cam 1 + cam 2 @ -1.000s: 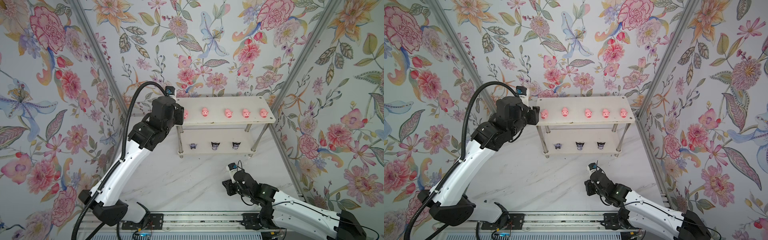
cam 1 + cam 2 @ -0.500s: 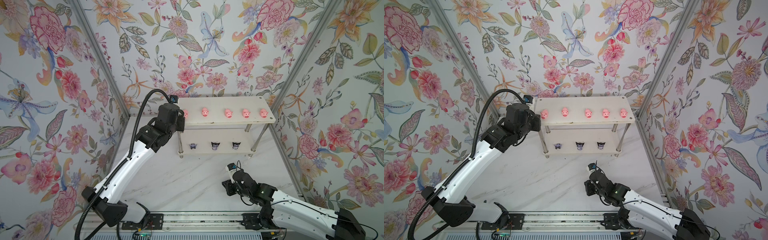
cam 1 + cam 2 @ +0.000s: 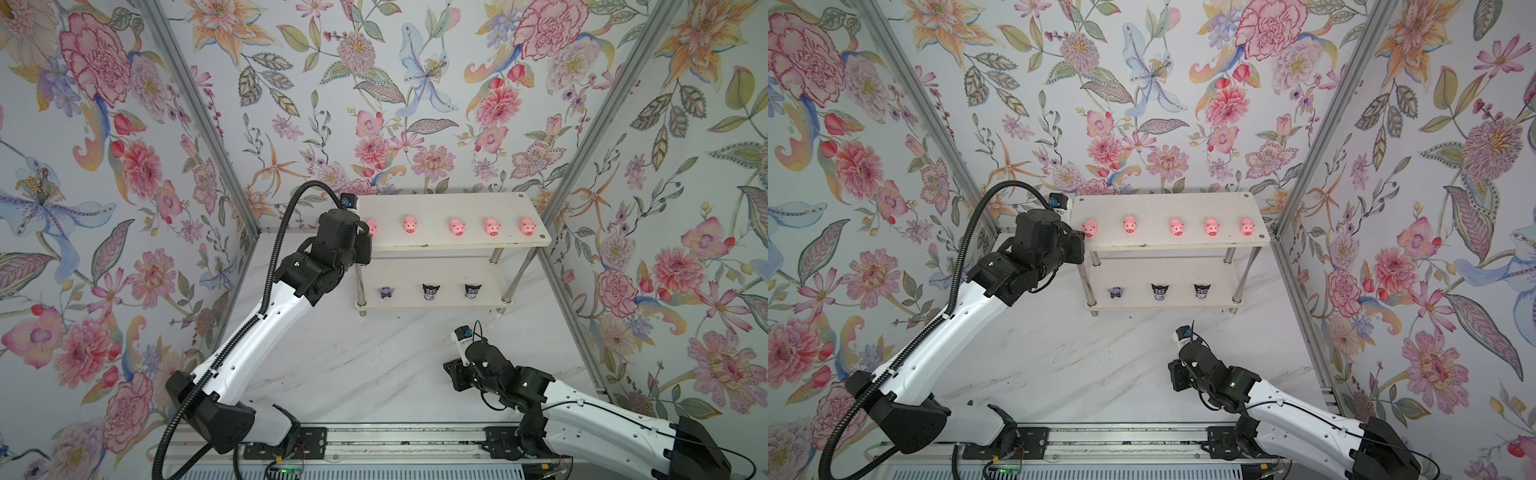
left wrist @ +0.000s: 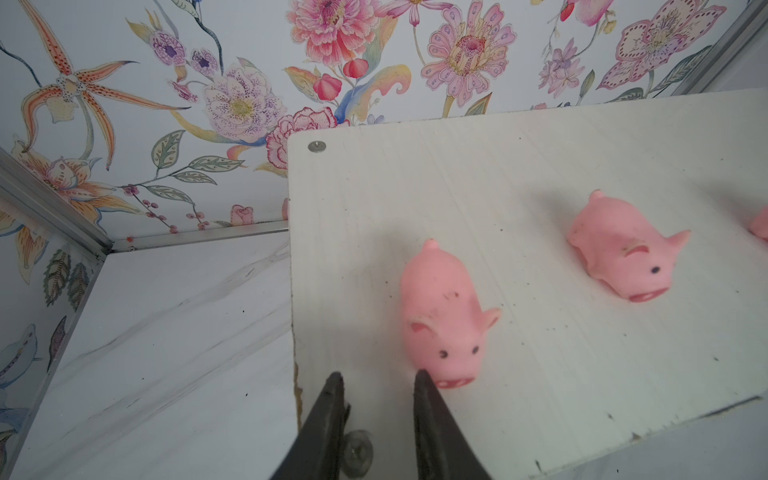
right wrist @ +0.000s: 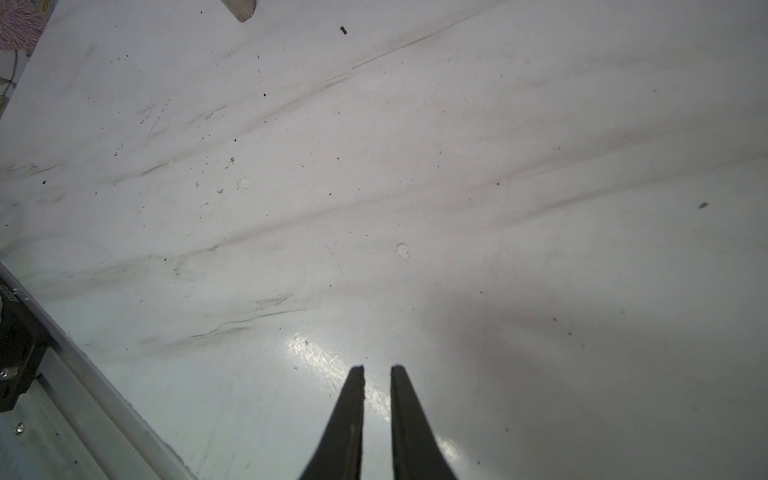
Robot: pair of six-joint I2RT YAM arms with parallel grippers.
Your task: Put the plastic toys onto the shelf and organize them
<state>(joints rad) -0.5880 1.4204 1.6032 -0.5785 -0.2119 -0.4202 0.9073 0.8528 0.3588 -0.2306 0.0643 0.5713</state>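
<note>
Your left arm (image 3: 257, 332) has swung in toward the shelf (image 3: 453, 205). Before it, right fingers (image 5: 353, 399) hang nearly together over the worktop (image 3: 374, 365). Left fingers (image 4: 332, 399), slightly apart, sit beside the leftmost pink pig (image 4: 444, 316) on its top board; dark-eared figurines (image 3: 431, 292) line the lower.

In a top view the left arm (image 3: 249, 340) rises from its base at the lower left and slants up toward the middle of the frame. Its black left wrist (image 3: 332, 249) is bent level and turned to the right. The left hand (image 4: 379, 374) holds its fingers a little apart with nothing between them. The right arm (image 3: 590, 419) lies low across the lower right, with the right wrist (image 3: 490, 365) folded in toward the centre. The right hand (image 5: 377, 368) is empty, with only a thin slit between its tips.
</note>
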